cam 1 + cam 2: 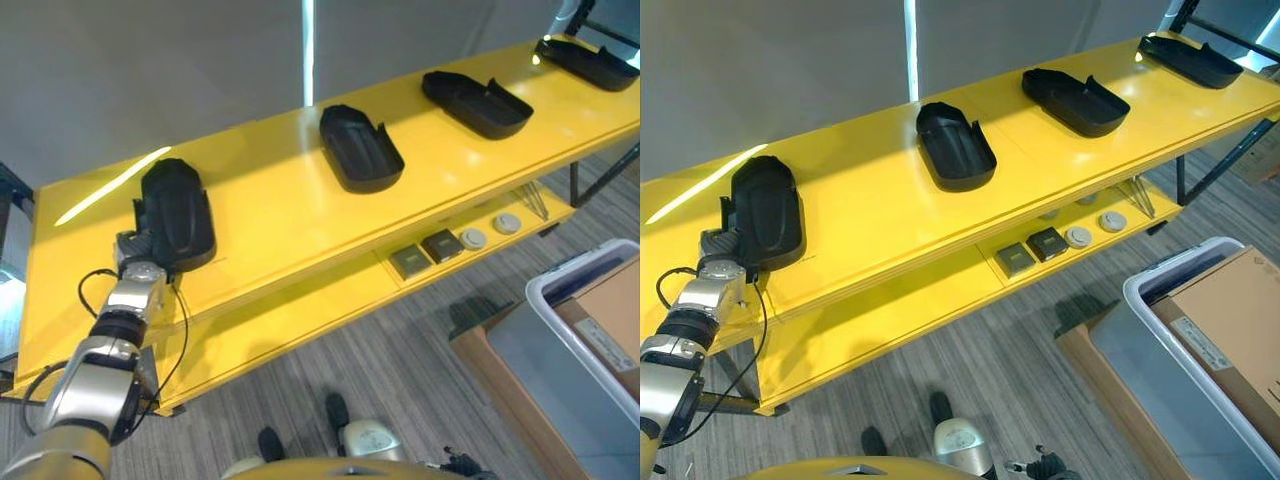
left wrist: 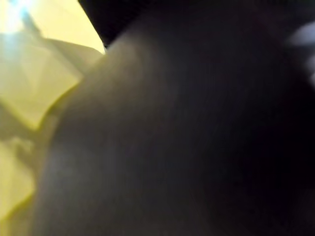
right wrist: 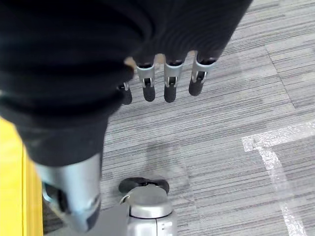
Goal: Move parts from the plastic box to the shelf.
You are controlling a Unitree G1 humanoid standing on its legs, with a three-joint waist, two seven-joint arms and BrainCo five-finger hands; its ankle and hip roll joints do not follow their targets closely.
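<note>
While the left hand (image 1: 140,255) sat under the black part (image 1: 178,212) on the shelf (image 1: 290,215), its grip unreadable, a flat, gentle release seemed wise; the right hand (image 3: 167,81) hung slack.

Head stereo downward — shelf (image 1: 300,210) shared

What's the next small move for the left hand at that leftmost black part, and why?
Probably let go and draw the left hand back. The leftmost black moulded plastic part already lies flat on the yellow shelf's top board, in line with three others. The hand's fingers are hidden behind it. The right hand hangs open over the floor.
</note>
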